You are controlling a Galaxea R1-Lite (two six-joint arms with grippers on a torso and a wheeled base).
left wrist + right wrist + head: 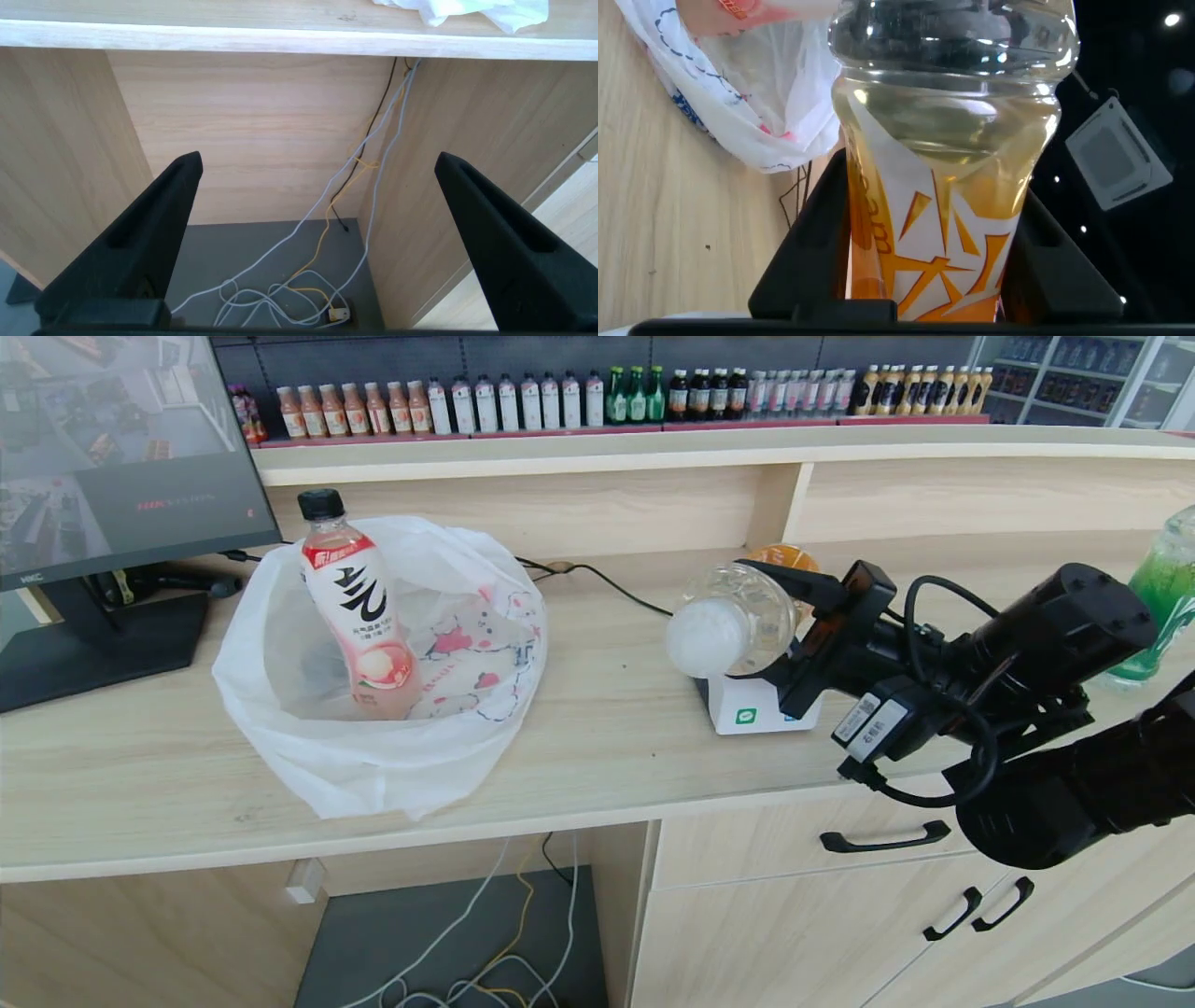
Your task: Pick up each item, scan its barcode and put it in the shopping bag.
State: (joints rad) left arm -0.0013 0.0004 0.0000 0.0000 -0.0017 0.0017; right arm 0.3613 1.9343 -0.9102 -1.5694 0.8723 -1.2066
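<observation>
My right gripper (pixel 784 607) is shut on a clear bottle with an orange label (pixel 728 616). It holds the bottle lying sideways, white cap toward the bag, just above the white scanner box (pixel 747 714). In the right wrist view the bottle (pixel 943 187) sits between the two black fingers (pixel 808 252). The white shopping bag (pixel 373 756) stands open on the counter to the left, with a pink bottle (pixel 359 616) upright inside. My left gripper (pixel 318 163) is open and empty, low in front of the counter, facing the space under it.
A green bottle (pixel 1162 597) stands at the far right of the counter. At the far left is a monitor (pixel 112 457) on its stand. A cable (pixel 607 583) runs along the counter behind the bag. Loose cables (pixel 308 289) lie under the counter. Drawers (pixel 887 840) are below the right arm.
</observation>
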